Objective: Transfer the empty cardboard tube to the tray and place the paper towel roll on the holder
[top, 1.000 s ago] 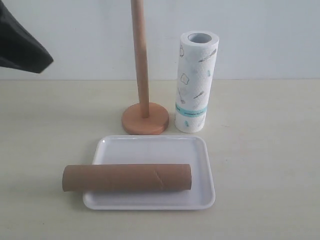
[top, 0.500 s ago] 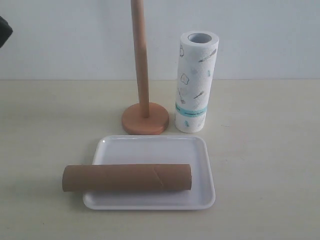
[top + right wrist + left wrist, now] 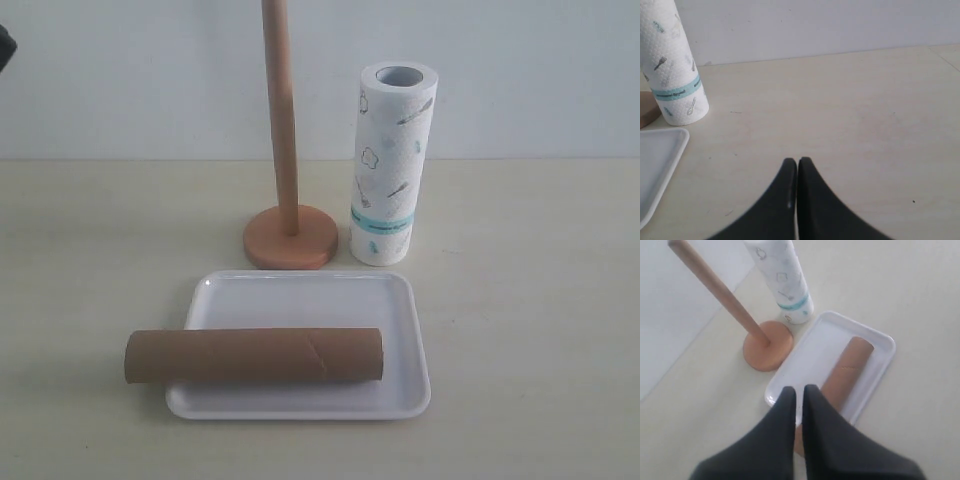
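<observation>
Cardboard tube (image 3: 254, 356) lies across the tray (image 3: 300, 295), paper towel roll (image 3: 393, 165) upright beside the holder (image 3: 290, 243). Left gripper (image 3: 798, 390) and right gripper (image 3: 797, 161): fingers clenched, empty.

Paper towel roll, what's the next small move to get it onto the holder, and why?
Probably open the right gripper and ease it toward the paper towel roll. The cardboard tube already lies on the tray, so that part looks done. The roll stands upright on the table beside the holder, whose pole is bare, and the right gripper is shut and empty.
</observation>
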{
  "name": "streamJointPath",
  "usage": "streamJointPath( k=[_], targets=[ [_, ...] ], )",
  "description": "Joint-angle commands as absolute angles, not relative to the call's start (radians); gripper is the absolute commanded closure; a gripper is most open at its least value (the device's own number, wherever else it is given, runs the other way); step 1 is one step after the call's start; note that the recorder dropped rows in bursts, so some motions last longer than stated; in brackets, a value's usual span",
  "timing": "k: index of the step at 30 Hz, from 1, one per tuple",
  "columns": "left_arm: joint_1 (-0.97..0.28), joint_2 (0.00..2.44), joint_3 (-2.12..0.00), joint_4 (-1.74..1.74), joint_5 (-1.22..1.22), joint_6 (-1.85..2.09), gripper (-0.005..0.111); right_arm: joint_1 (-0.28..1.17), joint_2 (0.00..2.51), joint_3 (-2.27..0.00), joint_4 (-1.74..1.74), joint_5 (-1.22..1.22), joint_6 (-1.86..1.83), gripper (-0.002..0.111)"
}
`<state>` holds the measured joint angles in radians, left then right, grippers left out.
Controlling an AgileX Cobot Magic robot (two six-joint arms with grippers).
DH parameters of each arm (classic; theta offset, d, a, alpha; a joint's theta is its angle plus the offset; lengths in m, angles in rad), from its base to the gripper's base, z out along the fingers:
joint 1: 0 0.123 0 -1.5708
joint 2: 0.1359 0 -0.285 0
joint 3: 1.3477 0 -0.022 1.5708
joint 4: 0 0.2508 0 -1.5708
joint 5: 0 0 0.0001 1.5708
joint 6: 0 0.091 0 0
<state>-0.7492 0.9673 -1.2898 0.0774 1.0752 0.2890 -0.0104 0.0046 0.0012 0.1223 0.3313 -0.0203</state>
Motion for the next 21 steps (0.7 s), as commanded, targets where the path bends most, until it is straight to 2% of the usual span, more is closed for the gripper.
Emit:
streamJointPath(
  k=[1, 6, 11, 16, 21],
  targets=[
    [-0.630, 0.879, -1.168, 0.069, 0.775, 0.282, 0.103, -0.018, 0.000, 0.000, 0.120, 0.326, -0.021, 0.108],
    [-0.409, 0.702, -0.843, -0.044, 0.342, 0.224, 0.103, -0.018, 0.000, 0.000, 0.120, 0.326, -0.021, 0.108],
    [-0.222, 0.467, -0.502, -0.178, 0.144, 0.104, 0.103, -0.018, 0.000, 0.000, 0.120, 0.326, -0.021, 0.108],
    [-0.172, 0.296, -0.209, -0.178, 0.057, 0.083, 0.103, -0.018, 0.000, 0.000, 0.120, 0.326, -0.021, 0.108],
    [-0.172, 0.255, 0.000, -0.178, -0.090, 0.083, 0.103, -0.018, 0.000, 0.000, 0.120, 0.326, -0.021, 0.108]
  ],
)
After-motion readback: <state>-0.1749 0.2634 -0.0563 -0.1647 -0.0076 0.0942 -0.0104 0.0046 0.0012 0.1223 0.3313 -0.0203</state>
